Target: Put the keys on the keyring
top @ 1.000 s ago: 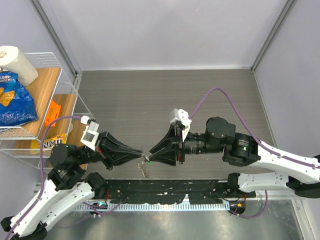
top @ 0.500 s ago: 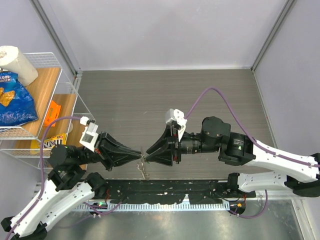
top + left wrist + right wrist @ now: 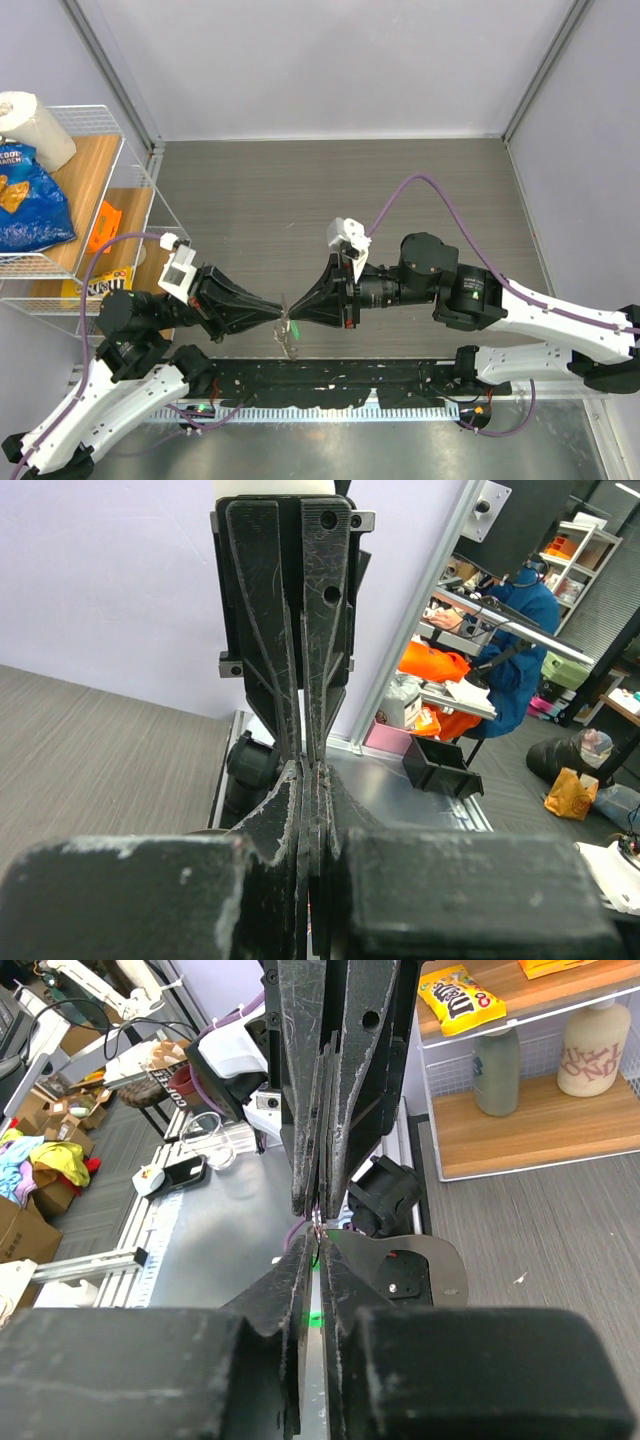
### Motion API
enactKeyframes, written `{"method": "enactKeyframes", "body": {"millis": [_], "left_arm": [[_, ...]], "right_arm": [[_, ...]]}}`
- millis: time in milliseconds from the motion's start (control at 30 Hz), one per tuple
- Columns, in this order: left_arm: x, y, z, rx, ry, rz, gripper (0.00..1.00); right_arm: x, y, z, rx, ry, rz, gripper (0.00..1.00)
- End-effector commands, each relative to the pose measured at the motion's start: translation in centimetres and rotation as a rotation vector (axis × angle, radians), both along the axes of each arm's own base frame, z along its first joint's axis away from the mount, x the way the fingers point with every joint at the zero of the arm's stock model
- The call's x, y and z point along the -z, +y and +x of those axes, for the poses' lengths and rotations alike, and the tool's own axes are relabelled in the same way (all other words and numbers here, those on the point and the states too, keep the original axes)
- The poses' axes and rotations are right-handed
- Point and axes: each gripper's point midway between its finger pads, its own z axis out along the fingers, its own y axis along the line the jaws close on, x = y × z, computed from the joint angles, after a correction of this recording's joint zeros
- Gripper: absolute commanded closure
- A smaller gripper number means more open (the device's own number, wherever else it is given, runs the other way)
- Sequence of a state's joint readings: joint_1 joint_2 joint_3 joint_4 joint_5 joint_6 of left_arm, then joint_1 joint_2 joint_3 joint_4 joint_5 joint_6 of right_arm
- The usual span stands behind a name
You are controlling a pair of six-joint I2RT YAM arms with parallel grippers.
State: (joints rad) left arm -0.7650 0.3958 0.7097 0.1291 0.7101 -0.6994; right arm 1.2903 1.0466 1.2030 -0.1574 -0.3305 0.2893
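My left gripper and right gripper meet tip to tip above the table's near edge. Small silver metal parts, the keyring as far as I can tell, hang just under the tips. A green key head shows beside them. In the left wrist view my left gripper is shut, with a thin edge pinched between the pads. In the right wrist view my right gripper is shut to a narrow slit, and the green key head shows through it. The blue key and the strap are hidden.
A wire rack stands at the left with a paper roll, a blue chip bag and an orange item. A purple cable arcs over the right arm. A black rail runs along the near edge.
The right arm has moved left toward the left gripper, so the two tips now touch. The left arm has stayed put. The hanging metal parts shifted slightly left.
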Motion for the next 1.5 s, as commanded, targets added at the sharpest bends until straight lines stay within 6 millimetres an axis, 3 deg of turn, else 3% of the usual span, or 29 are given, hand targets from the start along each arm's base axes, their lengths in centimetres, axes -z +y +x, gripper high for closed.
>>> {"method": "enactKeyframes", "body": {"millis": [0, 200, 600, 1167, 1467], "left_arm": [[-1.6, 0.5, -0.7, 0.011, -0.062, -0.061, 1.00], [-1.9, 0.6, -0.8, 0.012, -0.068, -0.070, 1.00], [-2.5, 0.9, -0.9, 0.002, -0.085, -0.094, 1.00], [-2.9, 1.1, -0.8, -0.013, -0.086, -0.116, 1.00], [-2.9, 1.3, -0.9, -0.019, -0.084, -0.121, 1.00]], "right_arm": [[-3.2, 0.1, -0.6, -0.033, -0.020, 0.094, 0.89], [-3.0, 0.2, -0.6, -0.033, -0.018, 0.091, 0.95], [-1.1, -0.1, -1.0, -0.045, 0.025, 0.095, 0.95], [0.0, 0.5, -1.4, -0.072, 0.070, 0.127, 0.94], [-2.4, -1.3, -1.0, -0.023, 0.000, 0.164, 0.68]]}}
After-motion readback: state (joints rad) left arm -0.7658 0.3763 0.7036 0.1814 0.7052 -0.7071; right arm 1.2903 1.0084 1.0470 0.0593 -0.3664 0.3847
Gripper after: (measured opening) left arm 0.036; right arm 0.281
